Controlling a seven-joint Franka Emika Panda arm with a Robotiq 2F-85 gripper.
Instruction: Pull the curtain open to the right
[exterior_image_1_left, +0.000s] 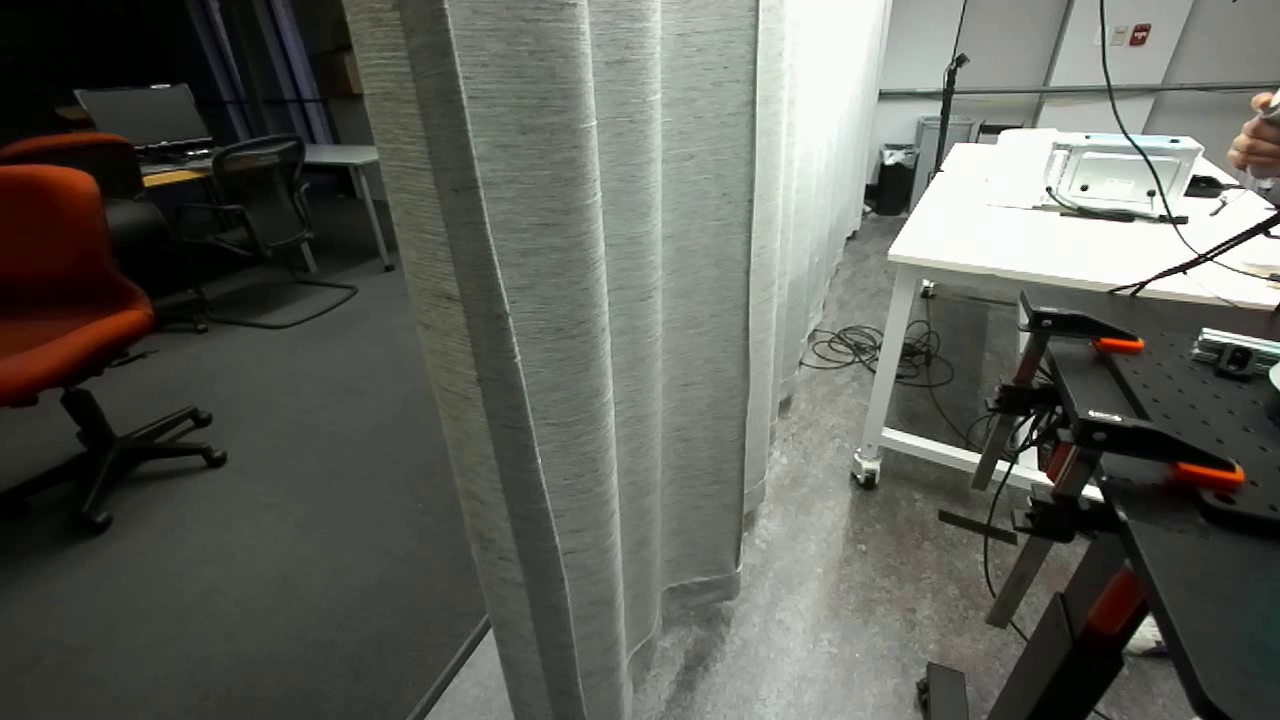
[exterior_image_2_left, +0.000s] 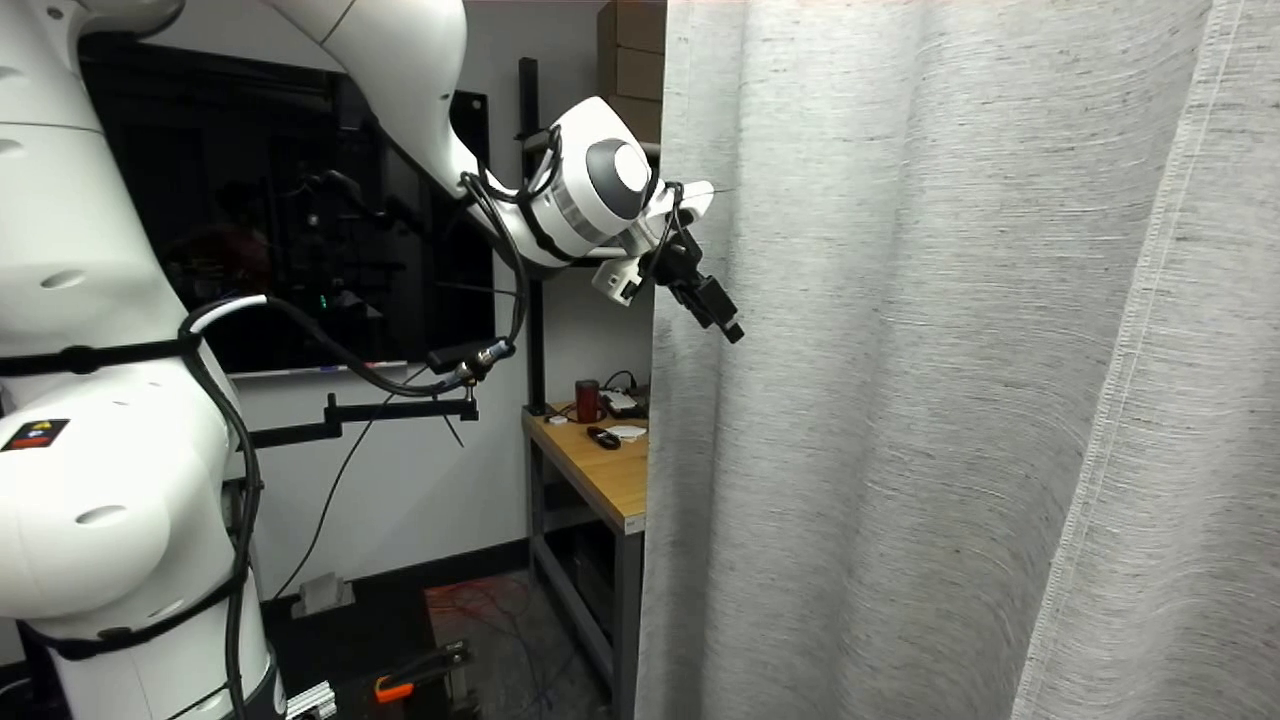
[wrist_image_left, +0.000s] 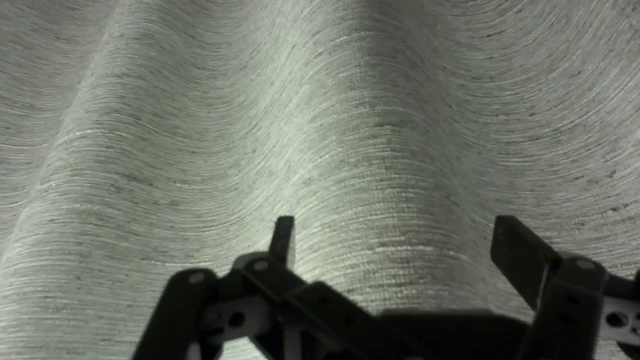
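Observation:
The curtain (exterior_image_1_left: 680, 300) is tall light grey-white ribbed fabric hanging in vertical pleats. In an exterior view it hangs between a dark carpeted room and a work area. It also fills the right part of an exterior view (exterior_image_2_left: 950, 350) and the whole background of the wrist view (wrist_image_left: 380, 125). My gripper (exterior_image_2_left: 735, 332) is at the curtain's near left edge, pointing down and right. In the wrist view the gripper (wrist_image_left: 392, 225) is open, fingers wide apart. A rounded pleat shows between the fingertips; I cannot tell whether they touch it.
A black table with orange-handled clamps (exterior_image_1_left: 1165, 450) and a white table (exterior_image_1_left: 1110, 255) stand beside the curtain. Cables (exterior_image_1_left: 870, 350) lie on the floor. An orange chair (exterior_image_1_left: 70, 270) is beyond the curtain. A wooden workbench (exterior_image_2_left: 600, 470) stands behind the arm, partly hidden by fabric.

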